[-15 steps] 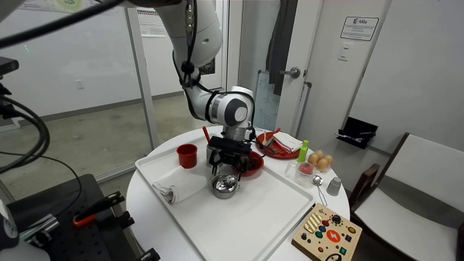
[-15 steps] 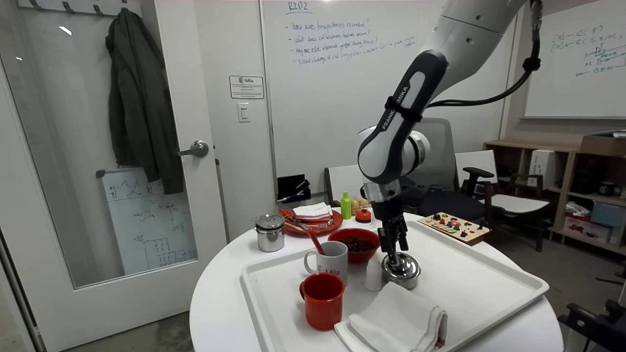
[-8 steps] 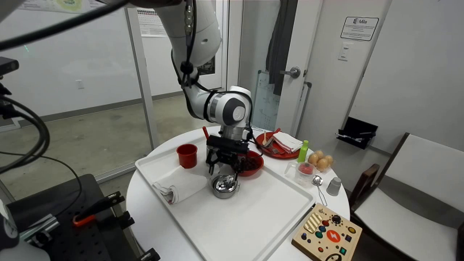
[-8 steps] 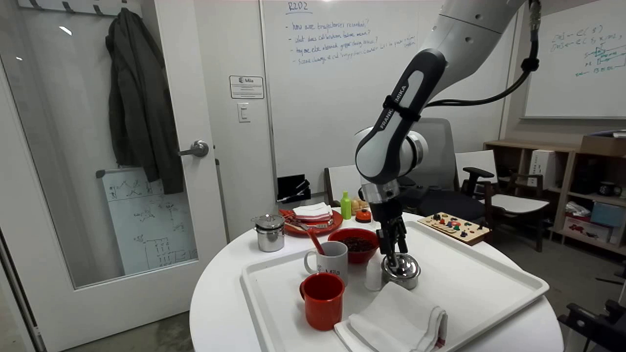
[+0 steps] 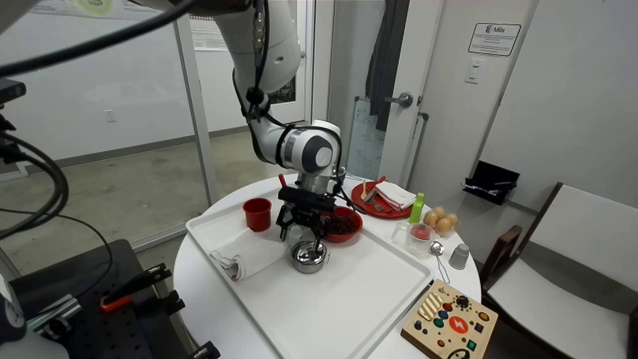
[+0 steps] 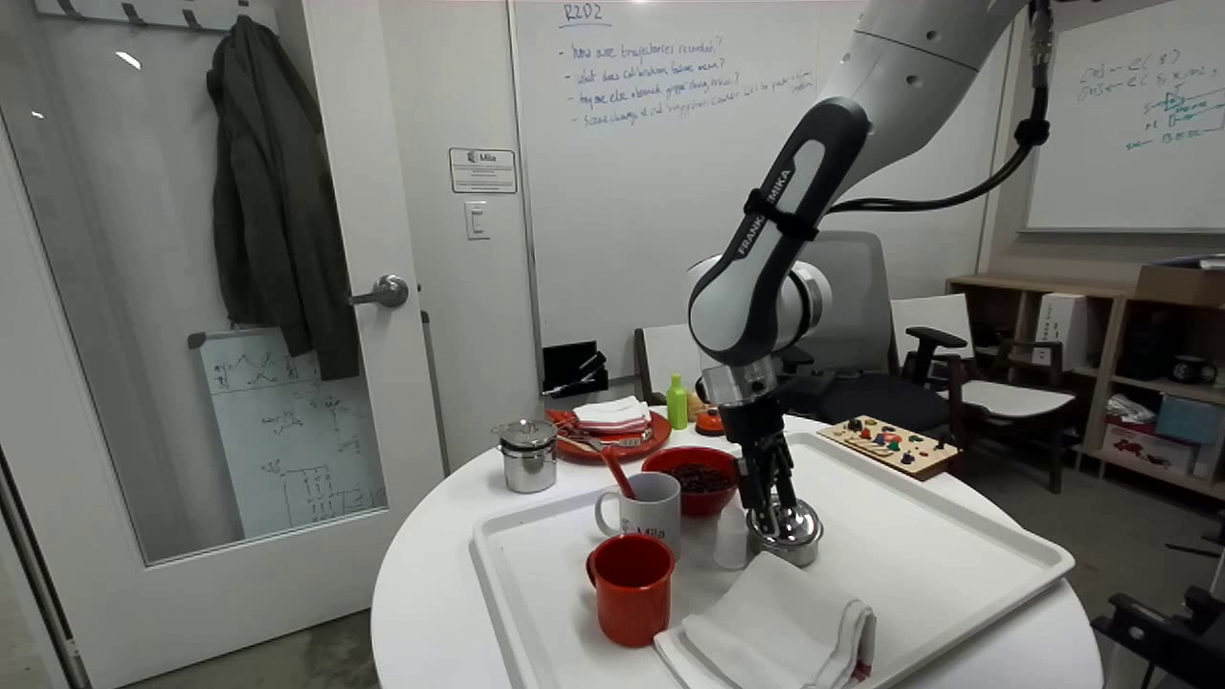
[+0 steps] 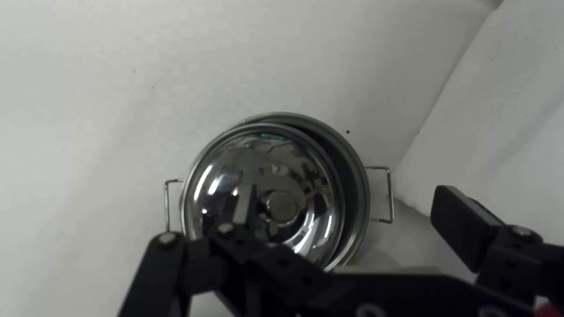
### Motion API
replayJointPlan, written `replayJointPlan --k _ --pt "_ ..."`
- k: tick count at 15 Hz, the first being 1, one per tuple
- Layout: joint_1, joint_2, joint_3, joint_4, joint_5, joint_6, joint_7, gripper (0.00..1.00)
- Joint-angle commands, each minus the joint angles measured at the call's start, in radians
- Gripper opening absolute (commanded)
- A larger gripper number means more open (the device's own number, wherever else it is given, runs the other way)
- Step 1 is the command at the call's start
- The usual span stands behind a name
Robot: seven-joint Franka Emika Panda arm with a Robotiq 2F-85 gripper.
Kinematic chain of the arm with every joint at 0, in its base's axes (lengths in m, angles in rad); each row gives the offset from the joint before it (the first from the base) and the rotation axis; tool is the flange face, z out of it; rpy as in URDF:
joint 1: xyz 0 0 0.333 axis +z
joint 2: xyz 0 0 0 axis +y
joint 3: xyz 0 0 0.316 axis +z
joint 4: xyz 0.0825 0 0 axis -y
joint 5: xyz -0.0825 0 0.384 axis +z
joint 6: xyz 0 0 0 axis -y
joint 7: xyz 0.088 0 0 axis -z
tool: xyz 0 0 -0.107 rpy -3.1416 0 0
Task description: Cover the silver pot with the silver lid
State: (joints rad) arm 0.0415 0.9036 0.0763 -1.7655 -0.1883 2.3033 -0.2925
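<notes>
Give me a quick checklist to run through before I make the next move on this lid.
1. Gripper open: ok, its fingers are spread apart.
2. Silver lid centred on the silver pot: not ok, the wrist view shows a dark crescent of open pot along one side.
3. Knob midway between the fingers: not ok, in the wrist view one finger looks close beside it, the other well past the pot's handle.
4. Fingers clear of the lid: cannot tell, the views show overlap but not contact.
5. Pot upright on the tray: ok.
6. White shaker clear of the gripper: cannot tell, it stands beside the pot.
</notes>
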Motion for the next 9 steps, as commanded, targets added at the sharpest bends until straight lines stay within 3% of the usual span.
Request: replayJointPlan --k 1,9 --pt "-0.005 0.018 0.014 0.026 0.011 -0.03 -0.011 1.0" --pt "-0.005 0.018 0.014 0.025 0.011 -0.027 -0.005 1.0"
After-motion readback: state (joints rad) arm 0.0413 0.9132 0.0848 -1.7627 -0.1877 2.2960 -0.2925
